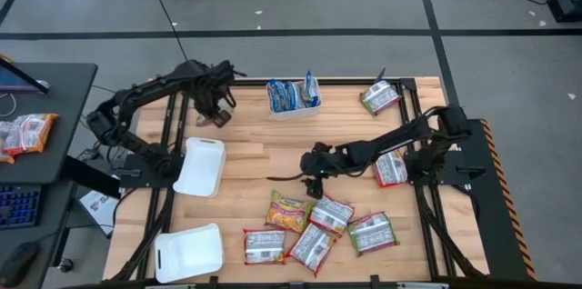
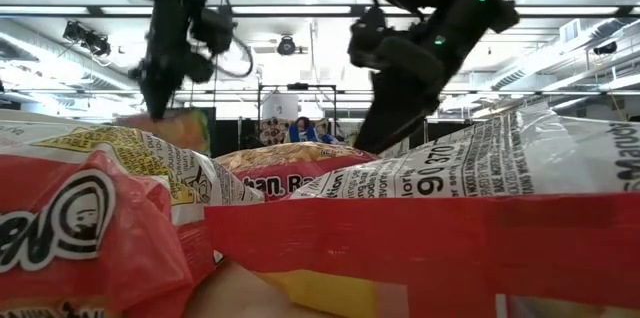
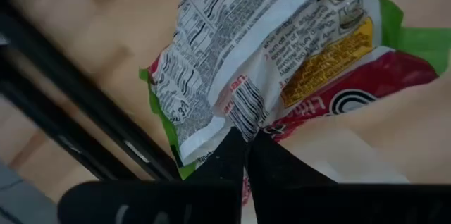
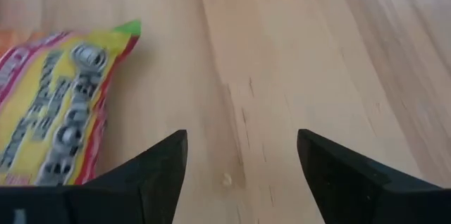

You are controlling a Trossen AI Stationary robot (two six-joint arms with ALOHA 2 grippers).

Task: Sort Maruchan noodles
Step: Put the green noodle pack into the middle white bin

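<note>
My left gripper [image 1: 216, 107] is at the far left of the table, shut on a green, red and white noodle packet [image 3: 268, 62], which also shows in the high view [image 1: 211, 119]. My right gripper [image 1: 314, 180] is open and empty over the middle of the table. It is just beyond a yellow-green packet [image 1: 289, 212], which also shows in the right wrist view [image 4: 56, 111]. Several more packets [image 1: 314, 244] lie flat near the table's near edge. A white tray [image 1: 293, 96] at the far middle holds blue packets. My left gripper pinches the packet's crinkled edge [image 3: 239, 122] by the barcode, between its two shut fingers [image 3: 225, 160]. The fingers come from above. The packet hangs below them with its printed back toward the camera. In the low view it [image 2: 178, 128] hangs under the arm.
Two empty white trays lie on the left, one mid-left [image 1: 202, 164] and one at the near left [image 1: 188, 253]. Single packets [image 1: 391, 169] lie at the far right [image 1: 380, 98] and under the right arm. Bare wood lies between the trays and the right gripper.
</note>
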